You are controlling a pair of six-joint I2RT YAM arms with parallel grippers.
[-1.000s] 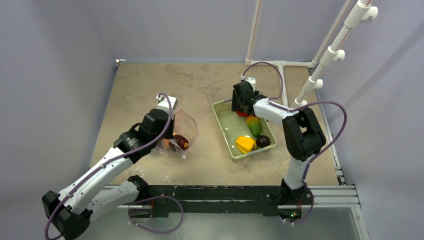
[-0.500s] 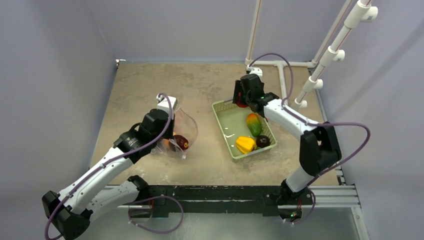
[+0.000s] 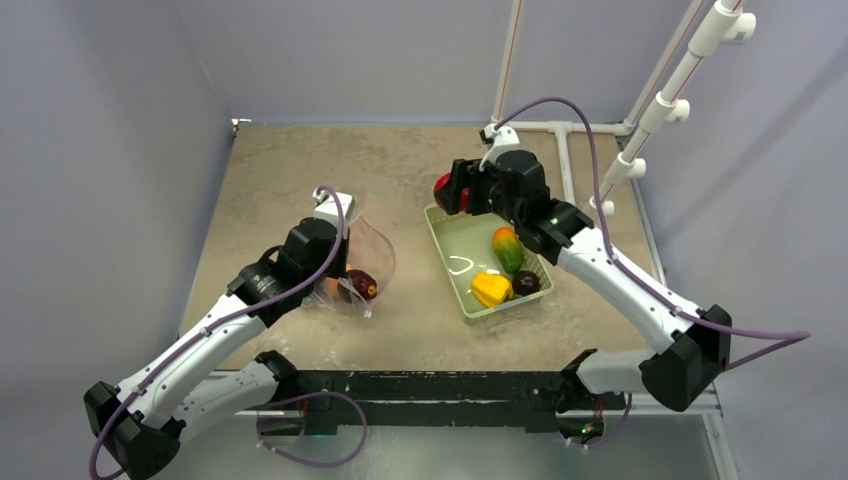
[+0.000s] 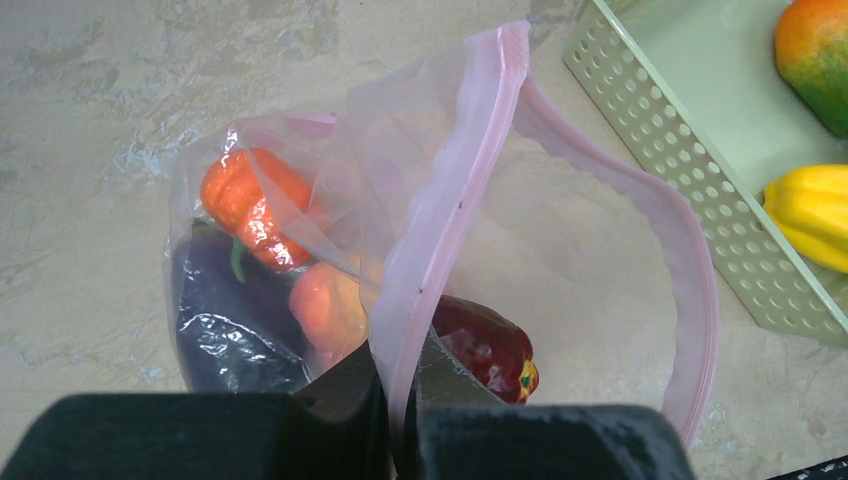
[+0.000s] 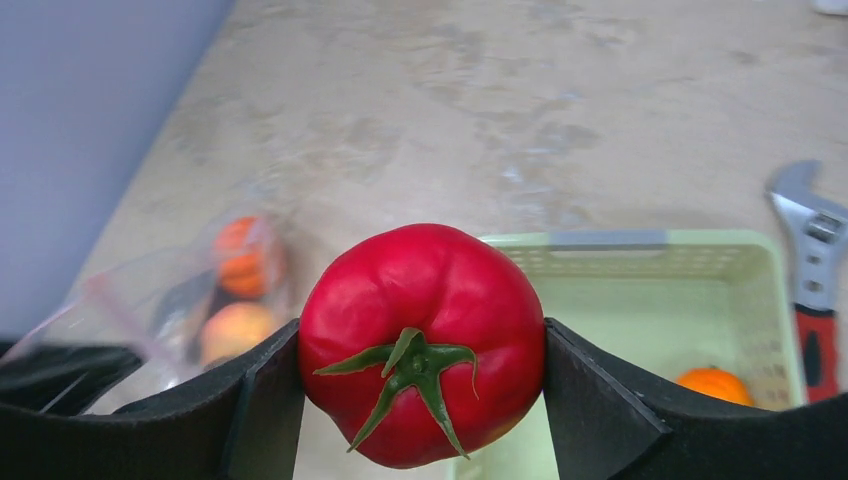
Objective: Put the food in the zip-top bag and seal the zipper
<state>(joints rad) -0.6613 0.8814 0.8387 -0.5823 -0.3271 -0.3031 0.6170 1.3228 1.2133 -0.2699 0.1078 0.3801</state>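
Transfer step: tomato (image 5: 420,300) bound for the zip-top bag (image 4: 400,130)
Right gripper (image 5: 420,345) was clamped on the tomato, above the far-left corner of the green basket (image 4: 650,170). Left gripper (image 4: 395,410) pinched the zipper (image 4: 450,210), propping the bag's mouth open on the table. The next move likely called for carrying the tomato left over that mouth and releasing it.

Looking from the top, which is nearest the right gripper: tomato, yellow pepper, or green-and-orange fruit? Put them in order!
1. tomato: held in the right gripper, over the basket's far corner.
2. green-and-orange fruit: middle of the basket.
3. yellow pepper: the basket's near end.
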